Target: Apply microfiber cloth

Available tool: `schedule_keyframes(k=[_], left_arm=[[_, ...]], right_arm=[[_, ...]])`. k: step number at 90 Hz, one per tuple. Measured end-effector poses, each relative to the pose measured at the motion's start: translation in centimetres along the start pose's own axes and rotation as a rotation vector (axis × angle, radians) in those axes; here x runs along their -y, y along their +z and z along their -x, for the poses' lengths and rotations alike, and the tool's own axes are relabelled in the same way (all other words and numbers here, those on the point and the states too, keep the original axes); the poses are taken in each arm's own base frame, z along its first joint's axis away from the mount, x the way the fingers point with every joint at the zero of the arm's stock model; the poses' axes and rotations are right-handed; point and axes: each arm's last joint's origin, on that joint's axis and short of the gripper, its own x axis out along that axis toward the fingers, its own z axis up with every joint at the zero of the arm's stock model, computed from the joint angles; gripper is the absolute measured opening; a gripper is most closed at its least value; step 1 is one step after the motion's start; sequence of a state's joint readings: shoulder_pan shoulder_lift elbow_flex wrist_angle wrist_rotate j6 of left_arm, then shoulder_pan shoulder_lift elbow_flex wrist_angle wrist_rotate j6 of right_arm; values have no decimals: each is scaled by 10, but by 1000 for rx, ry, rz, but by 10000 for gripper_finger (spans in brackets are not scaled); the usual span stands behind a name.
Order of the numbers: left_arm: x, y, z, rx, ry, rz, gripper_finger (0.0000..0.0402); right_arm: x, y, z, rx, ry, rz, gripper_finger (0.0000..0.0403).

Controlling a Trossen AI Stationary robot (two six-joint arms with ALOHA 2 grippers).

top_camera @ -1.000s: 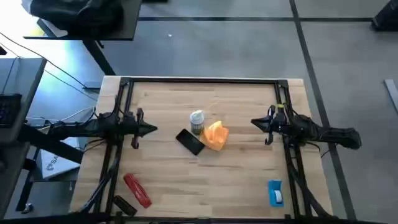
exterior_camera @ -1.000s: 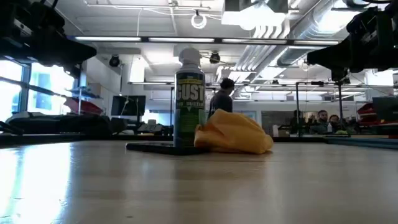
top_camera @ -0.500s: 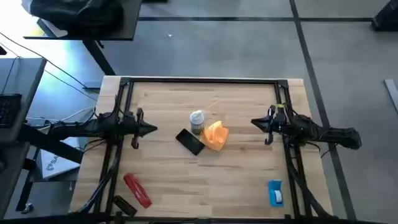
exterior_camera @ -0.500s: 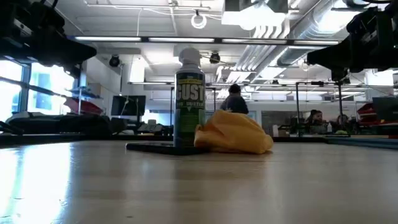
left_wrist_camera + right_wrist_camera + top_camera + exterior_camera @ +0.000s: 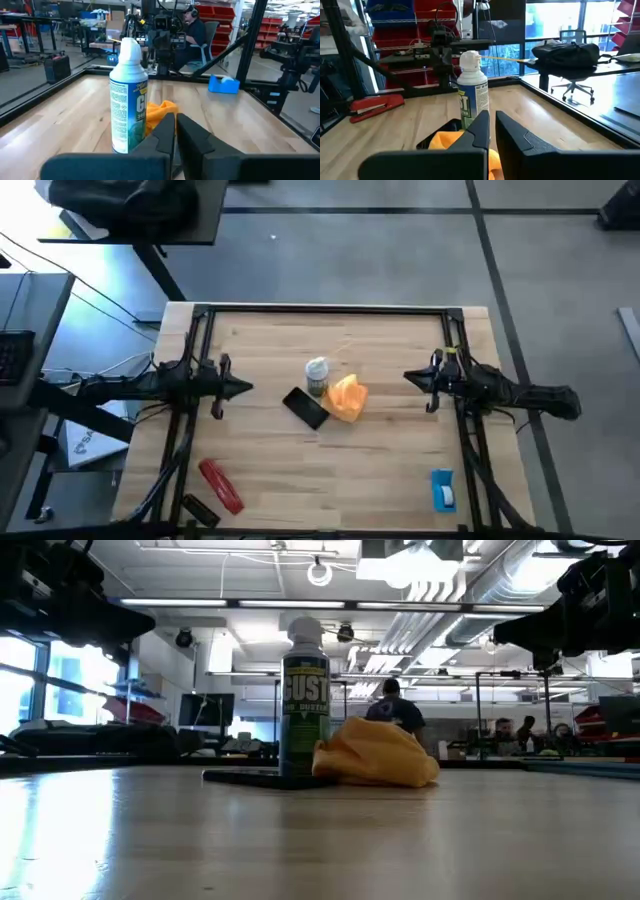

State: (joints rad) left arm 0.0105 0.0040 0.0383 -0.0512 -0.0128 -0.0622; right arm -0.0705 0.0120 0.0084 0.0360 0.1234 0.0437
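Microfiber cloth [image 5: 347,397] application looks not yet begun: left gripper [image 5: 243,388] hovers at the counter [image 5: 380,470] edge, fingers nearly together, the cloth lies mid-counter touching the black phone [image 5: 306,407], and right gripper [image 5: 410,376], likewise nearly closed, must spread and reach.

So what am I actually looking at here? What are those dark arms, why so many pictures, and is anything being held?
It is a robot with two dark arms at a wooden table, filmed by four cameras at once. One looks straight down, one sits at table height, and one rides on each wrist.

From above, the left gripper and the right gripper wait at opposite sides, both shut and holding nothing.

In the middle stands a spray can. Beside it lie a black phone and the orange microfiber cloth, bunched and touching the phone.

Near the front edge are a red tool and a blue object.

People are in the room behind.
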Motion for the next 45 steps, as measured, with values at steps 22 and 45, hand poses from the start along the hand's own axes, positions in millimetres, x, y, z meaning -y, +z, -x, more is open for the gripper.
schedule_keyframes(k=[22, 45], left_arm=[[0, 24, 3, 255, 25, 76, 0], [-3, 39, 8, 420, 146, 65, 0]], right_arm=[[0, 0, 0, 0, 0, 0, 0], [0, 0, 0, 0, 0, 0, 0]])
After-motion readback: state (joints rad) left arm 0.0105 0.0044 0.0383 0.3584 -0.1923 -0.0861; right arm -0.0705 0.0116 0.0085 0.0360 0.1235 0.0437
